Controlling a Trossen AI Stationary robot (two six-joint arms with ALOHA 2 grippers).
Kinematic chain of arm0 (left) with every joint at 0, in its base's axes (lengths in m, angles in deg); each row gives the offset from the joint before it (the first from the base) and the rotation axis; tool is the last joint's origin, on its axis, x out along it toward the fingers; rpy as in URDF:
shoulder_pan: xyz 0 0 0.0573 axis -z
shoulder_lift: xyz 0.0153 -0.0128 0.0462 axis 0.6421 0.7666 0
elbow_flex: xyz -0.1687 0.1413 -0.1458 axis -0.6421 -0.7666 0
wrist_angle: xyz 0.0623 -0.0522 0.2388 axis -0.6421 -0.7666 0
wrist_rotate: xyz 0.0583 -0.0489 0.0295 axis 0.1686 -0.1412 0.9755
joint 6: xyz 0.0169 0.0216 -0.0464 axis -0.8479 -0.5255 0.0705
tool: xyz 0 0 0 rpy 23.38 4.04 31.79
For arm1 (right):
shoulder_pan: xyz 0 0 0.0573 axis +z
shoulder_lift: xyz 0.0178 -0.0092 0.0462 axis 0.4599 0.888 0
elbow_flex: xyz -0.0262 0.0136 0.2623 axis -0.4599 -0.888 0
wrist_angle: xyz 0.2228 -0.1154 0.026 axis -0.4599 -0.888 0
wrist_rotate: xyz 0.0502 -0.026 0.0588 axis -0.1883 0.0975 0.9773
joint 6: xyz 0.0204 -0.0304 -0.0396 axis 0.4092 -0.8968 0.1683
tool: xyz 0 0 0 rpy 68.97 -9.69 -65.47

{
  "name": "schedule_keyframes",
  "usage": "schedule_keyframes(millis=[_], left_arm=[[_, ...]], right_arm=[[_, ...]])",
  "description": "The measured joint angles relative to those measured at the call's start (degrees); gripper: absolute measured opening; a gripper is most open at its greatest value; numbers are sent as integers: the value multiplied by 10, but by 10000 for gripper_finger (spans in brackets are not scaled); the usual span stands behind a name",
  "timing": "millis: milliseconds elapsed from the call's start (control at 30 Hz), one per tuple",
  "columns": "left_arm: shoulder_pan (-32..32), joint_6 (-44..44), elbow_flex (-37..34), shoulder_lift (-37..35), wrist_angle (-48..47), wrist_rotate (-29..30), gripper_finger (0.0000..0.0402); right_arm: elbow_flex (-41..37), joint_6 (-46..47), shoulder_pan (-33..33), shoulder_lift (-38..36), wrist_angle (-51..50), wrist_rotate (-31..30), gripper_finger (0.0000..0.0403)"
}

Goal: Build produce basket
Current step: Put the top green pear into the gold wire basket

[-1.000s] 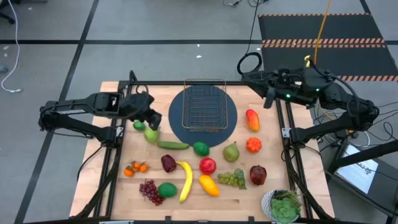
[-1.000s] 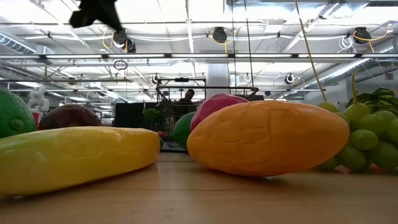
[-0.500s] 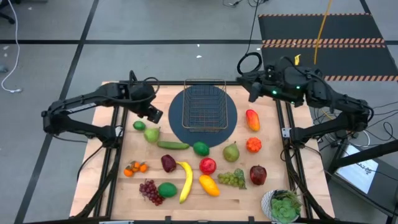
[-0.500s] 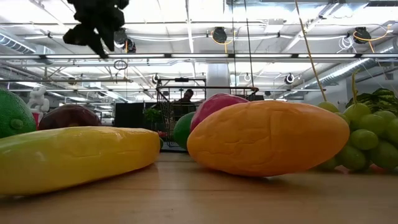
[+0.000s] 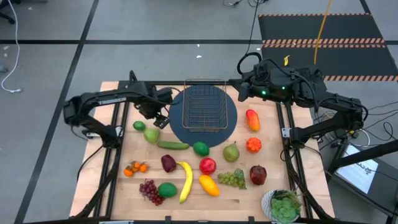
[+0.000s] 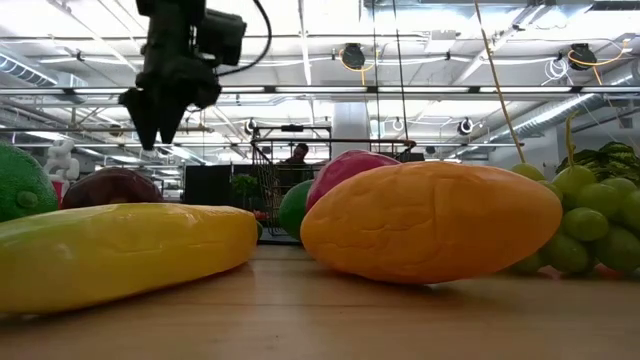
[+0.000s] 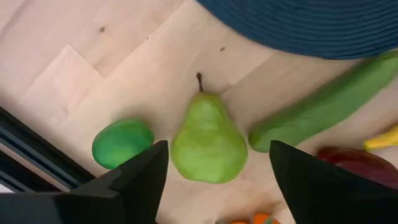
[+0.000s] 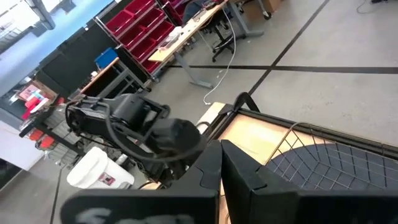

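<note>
Left gripper (image 7: 214, 168) over the green pear (image 7: 208, 138)

Fingers spread, empty, straddling the stem-up pear; lime (image 7: 122, 142) at its 9 o'clock, cucumber (image 7: 323, 106) at 2. Beyond, the dark wire basket (image 5: 204, 106) sits on the blue mat (image 5: 180, 127); right gripper (image 5: 239, 92) closed, empty.

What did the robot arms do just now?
The left end effector swung toward the basket, its fingers spreading, and now hangs over the pear. The right end effector slid left along the table's far edge, shut. No fruit moved.
</note>
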Motion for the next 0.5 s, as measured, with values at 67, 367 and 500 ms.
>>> schedule_keyframes(millis=[67, 367, 500], left_arm=[[0, -1, 0, 20, 0, 1, 293], [0, -7, 0, 104, 22, 9, 278], [0, -8, 0, 131, 22, 9, 259]], right_arm=[[0, -2, 0, 0, 0, 0, 0], [0, -68, -18, -6, 0, 15, 0], [0, -95, -31, -6, 0, 50, 0]])
